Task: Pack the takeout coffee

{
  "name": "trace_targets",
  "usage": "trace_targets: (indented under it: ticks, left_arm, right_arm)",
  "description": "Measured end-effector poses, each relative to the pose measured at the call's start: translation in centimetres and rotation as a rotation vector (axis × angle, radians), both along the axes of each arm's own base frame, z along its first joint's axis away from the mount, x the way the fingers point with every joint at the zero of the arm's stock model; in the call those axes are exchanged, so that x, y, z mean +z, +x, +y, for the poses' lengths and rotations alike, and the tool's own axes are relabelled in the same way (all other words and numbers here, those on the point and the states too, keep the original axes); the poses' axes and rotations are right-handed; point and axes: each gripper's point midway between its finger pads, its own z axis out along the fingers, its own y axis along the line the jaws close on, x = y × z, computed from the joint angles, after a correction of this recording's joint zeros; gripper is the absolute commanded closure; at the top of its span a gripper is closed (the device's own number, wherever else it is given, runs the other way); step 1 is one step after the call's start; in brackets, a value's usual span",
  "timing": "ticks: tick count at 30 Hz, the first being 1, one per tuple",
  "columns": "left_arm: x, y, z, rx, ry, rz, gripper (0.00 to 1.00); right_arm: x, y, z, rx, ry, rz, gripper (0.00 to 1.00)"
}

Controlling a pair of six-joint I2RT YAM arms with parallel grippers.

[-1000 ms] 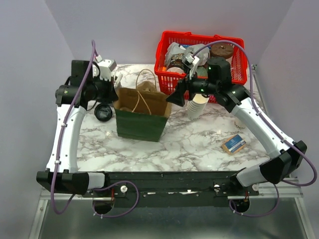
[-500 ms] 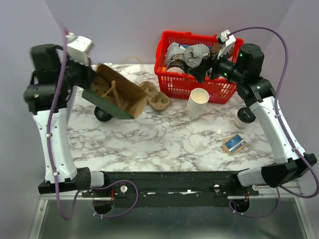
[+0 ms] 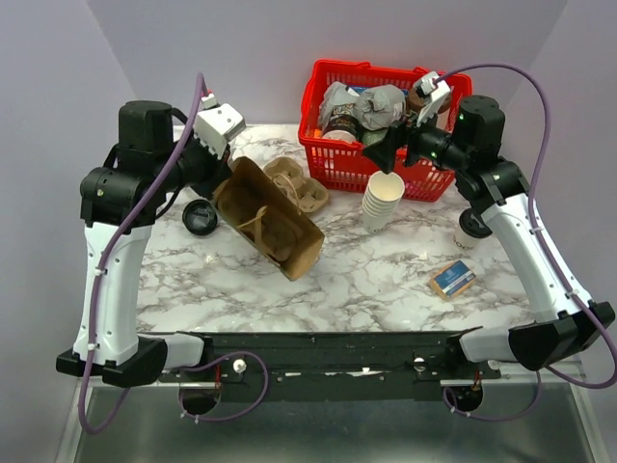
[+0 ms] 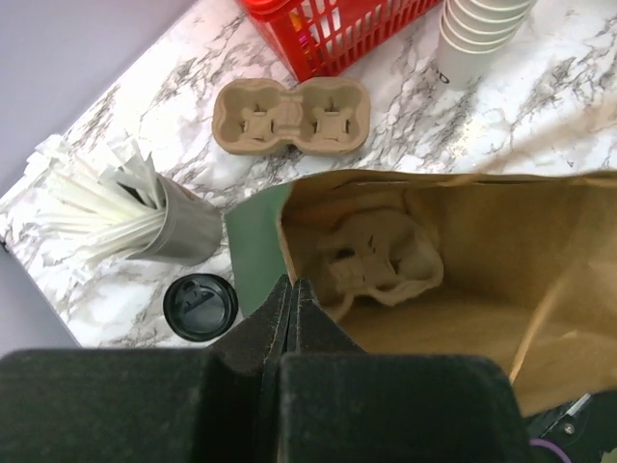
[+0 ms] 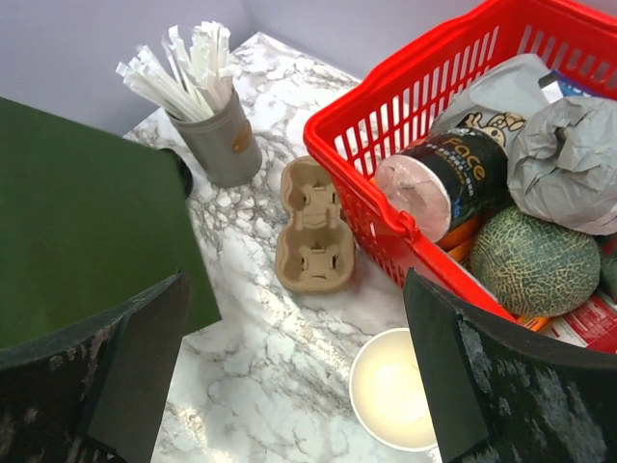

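Observation:
My left gripper (image 3: 229, 183) is shut on the rim of the paper bag (image 3: 275, 230), green outside and brown inside, and holds it tipped over the table's left half. In the left wrist view the jaws (image 4: 291, 286) pinch that rim, and a cardboard cup carrier (image 4: 381, 256) lies inside the bag. My right gripper (image 3: 388, 154) hangs open and empty above the stack of paper cups (image 3: 384, 200), in front of the red basket (image 3: 339, 164). The takeout coffee (image 3: 473, 224), a lidded cup, stands at the right, partly behind my right arm.
A second cup carrier (image 3: 301, 189) lies on the marble beside the basket. A black lid (image 3: 200, 218) and a grey holder of straws (image 4: 183, 227) sit at the left. A small box (image 3: 452, 280) lies at the right front. The basket holds groceries, among them a melon (image 5: 535, 260).
The bag stood upright in the middle; my left arm lifted it, swung it left and back, and now holds it tipped. My right gripper drew back from the bag to the basket's front.

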Motion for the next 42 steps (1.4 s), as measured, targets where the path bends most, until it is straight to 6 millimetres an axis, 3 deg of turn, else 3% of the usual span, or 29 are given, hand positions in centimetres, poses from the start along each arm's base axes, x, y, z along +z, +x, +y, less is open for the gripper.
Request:
trace_targets:
  ticks: [6, 14, 17, 24, 32, 33, 34, 36, 37, 39, 40, 42]
  left_arm:
    - [-0.1, -0.8, -0.2, 0.006, -0.035, 0.017, 1.0]
    - [-4.7, -1.5, 0.2, 0.052, -0.074, 0.182, 1.0]
    - [-5.4, -1.6, 0.2, 0.062, -0.108, 0.228, 1.0]
    - [-3.9, -2.0, -0.8, 0.039, -0.287, 0.288, 1.0]
    - [-0.6, -1.5, -1.9, -0.027, -0.542, 0.376, 0.99]
    - [-0.5, -1.3, -2.0, -0.028, -0.557, 0.385, 0.81]
    - [-0.4, -1.1, -2.1, -0.026, -0.573, 0.398, 0.46]
    - [-0.6, -0.4, -2.0, -0.007, -0.585, 0.413, 0.27]
    - [-0.8, 0.0, -1.9, 0.015, -0.588, 0.419, 0.11]
    - [-1.7, 1.5, -1.2, 0.066, -0.562, 0.415, 0.08]
    - [-2.1, 2.3, -0.9, 0.09, -0.556, 0.42, 0.01]
    - [-2.2, 4.8, 0.2, 0.13, -0.533, 0.399, 0.01]
  right_arm:
    - [-1.3, -0.4, 0.3, 0.027, -0.002, 0.032, 0.0]
    - [-2.2, -0.8, 0.5, 0.047, -0.004, 0.053, 0.0]
    - [-2.1, -0.9, 0.6, 0.051, -0.003, 0.052, 0.0]
    - [-2.1, -1.1, 0.5, 0.053, -0.002, 0.051, 0.0]
    - [-2.6, -0.8, 0.7, 0.056, -0.006, 0.064, 0.0]
    - [-2.7, -0.7, 0.8, 0.058, -0.006, 0.067, 0.0]
    - [-2.8, -0.5, 0.8, 0.059, -0.007, 0.07, 0.0]
    - [-3.1, -0.2, 1.0, 0.061, -0.009, 0.078, 0.0]
    - [-3.3, 0.0, 1.0, 0.061, -0.01, 0.084, 0.0]
    - [-3.7, 0.3, 1.1, 0.061, -0.014, 0.095, 0.0]
    - [-3.8, 0.5, 1.2, 0.062, -0.016, 0.1, 0.0]
    - [-4.0, 1.0, 1.4, 0.065, -0.018, 0.109, 0.0]
